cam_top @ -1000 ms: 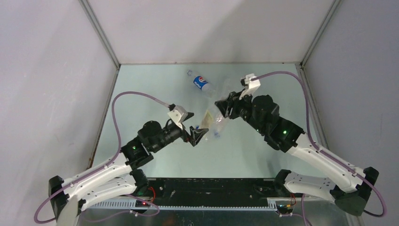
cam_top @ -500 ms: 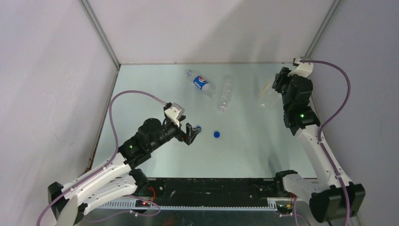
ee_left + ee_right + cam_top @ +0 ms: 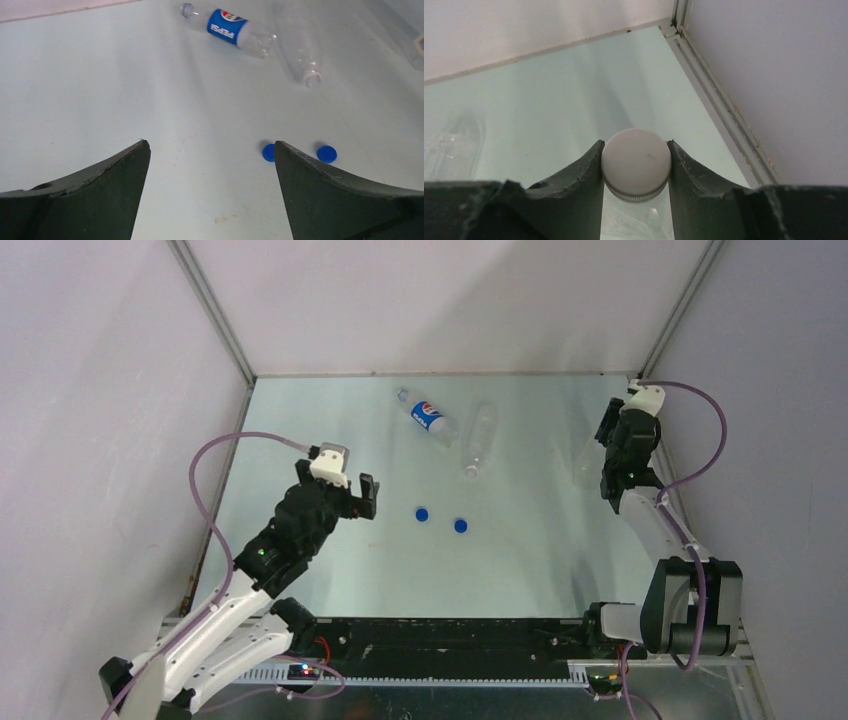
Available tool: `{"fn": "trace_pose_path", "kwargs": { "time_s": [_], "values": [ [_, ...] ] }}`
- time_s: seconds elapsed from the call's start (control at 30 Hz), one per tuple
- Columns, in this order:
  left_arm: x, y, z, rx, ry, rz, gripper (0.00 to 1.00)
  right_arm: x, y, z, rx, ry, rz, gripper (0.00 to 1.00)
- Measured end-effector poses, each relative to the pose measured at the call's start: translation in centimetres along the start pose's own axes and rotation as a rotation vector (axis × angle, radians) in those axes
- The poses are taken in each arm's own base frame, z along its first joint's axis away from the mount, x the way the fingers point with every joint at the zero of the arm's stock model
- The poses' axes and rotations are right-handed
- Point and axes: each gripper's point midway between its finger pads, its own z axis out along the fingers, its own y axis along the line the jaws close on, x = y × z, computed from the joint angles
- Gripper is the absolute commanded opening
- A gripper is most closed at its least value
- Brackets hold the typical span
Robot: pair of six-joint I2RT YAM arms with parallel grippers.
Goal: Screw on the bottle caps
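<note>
The left gripper hangs over the left-centre of the table, fingers spread wide apart and holding nothing; the left wrist view confirms bare table surface between them. Two blue caps lie flat on the table to the right of this gripper, near each other but not touching, and both are loose, on no bottle. Further back, the Pepsi bottle lies on its side with its neck towards the rear wall. The plain clear bottle lies just beside it to the right, its open mouth facing the near edge. The right gripper is positioned at the far right edge of the table, close to the side wall. Its fingers are clamped on the white cap, one finger against each side. Clear plastic of the third bottle shows directly below this cap; whether the cap is fully threaded cannot be determined.
</note>
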Motion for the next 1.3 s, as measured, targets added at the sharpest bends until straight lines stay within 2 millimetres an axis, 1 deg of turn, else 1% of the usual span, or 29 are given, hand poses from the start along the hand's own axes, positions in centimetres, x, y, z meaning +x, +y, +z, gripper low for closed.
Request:
{"fn": "trace_pose_path", "kwargs": {
  "time_s": [0.03, 0.13, 0.2, 0.23, 0.27, 0.3, 0.33, 0.37, 0.4, 0.43, 0.57, 0.63, 0.73, 0.9, 0.97, 1.03, 1.1, 1.13, 1.17, 1.2, 1.23, 1.3],
  "values": [
    [-0.2, 0.4, -0.1, -0.020, -0.008, -0.002, 1.00, 0.3, -0.1, 0.1, 0.002, -0.006, 0.002, 0.04],
    [-0.7, 1.4, -0.2, -0.066, -0.039, -0.006, 1.00, 0.2, -0.1, 0.3, 0.000, -0.027, 0.009, 0.11],
    [-0.4, 1.6, -0.2, -0.078, -0.042, -0.006, 1.00, 0.2, -0.1, 0.3, -0.003, -0.039, 0.012, 0.18],
    [-0.2, 1.7, -0.1, -0.081, -0.041, -0.005, 1.00, 0.3, -0.1, 0.3, -0.004, -0.043, 0.012, 0.26],
    [0.1, 1.8, 0.0, -0.084, -0.035, -0.003, 1.00, 0.3, -0.1, 0.3, -0.004, -0.047, 0.013, 0.30],
    [0.4, 1.8, 0.0, -0.085, -0.031, -0.001, 1.00, 0.3, -0.2, 0.3, -0.004, -0.050, 0.014, 0.39],
    [0.6, 1.8, 0.1, -0.086, -0.027, 0.001, 1.00, 0.3, -0.2, 0.3, -0.004, -0.052, 0.015, 0.44],
    [0.7, 1.8, 0.1, -0.087, -0.025, 0.001, 1.00, 0.3, -0.2, 0.3, -0.004, -0.053, 0.015, 0.53],
    [0.7, 1.8, 0.1, -0.086, -0.026, 0.003, 1.00, 0.2, -0.2, 0.3, -0.004, -0.054, 0.015, 0.57],
    [0.6, 1.8, 0.1, -0.086, -0.030, 0.004, 1.00, 0.2, -0.2, 0.3, -0.005, -0.055, 0.017, 0.64],
    [0.4, 1.7, 0.2, -0.084, -0.044, 0.001, 1.00, 0.6, -0.3, -0.3, -0.012, -0.040, 0.008, 0.78],
    [0.2, 1.7, 0.2, -0.082, -0.049, -0.001, 1.00, 0.5, -0.4, -0.7, -0.012, -0.037, 0.004, 0.81],
    [0.1, 1.6, 0.2, -0.077, -0.054, -0.003, 1.00, -0.1, -0.6, -1.4, -0.011, -0.048, 0.007, 0.84],
    [0.1, 1.4, 0.3, -0.067, -0.053, -0.003, 1.00, -2.2, -1.2, -3.9, 0.001, -0.073, 0.027, 0.85],
    [0.1, 1.3, 0.3, -0.058, -0.052, -0.003, 1.00, -3.2, -1.2, -4.8, 0.002, -0.080, 0.038, 0.85],
    [0.2, 1.0, 0.3, -0.041, -0.050, -0.002, 1.00, -4.5, -0.2, -6.0, -0.012, -0.091, 0.051, 0.86],
    [0.2, 0.7, 0.3, -0.027, -0.047, -0.001, 1.00, -5.6, 2.4, -7.6, -0.070, -0.101, 0.058, 0.85],
    [0.3, 0.6, 0.3, -0.020, -0.046, 0.000, 1.00, -5.9, 3.6, -8.4, -0.097, -0.101, 0.061, 0.85],
    [0.3, 0.4, 0.4, -0.011, -0.042, 0.002, 1.00, -6.0, 5.3, -9.4, -0.137, -0.099, 0.066, 0.85],
    [0.4, 0.4, 0.4, -0.008, -0.039, 0.004, 1.00, -5.9, 6.4, -10.1, -0.162, -0.091, 0.070, 0.85],
    [0.5, 0.2, 0.4, 0.000, -0.036, 0.006, 1.00, -5.4, 8.0, -11.1, -0.196, -0.074, 0.080, 0.85],
    [0.7, 0.0, 0.5, 0.012, -0.027, 0.009, 1.00, -4.2, 10.1, -12.3, -0.233, -0.034, 0.099, 0.85]
  ]
}}
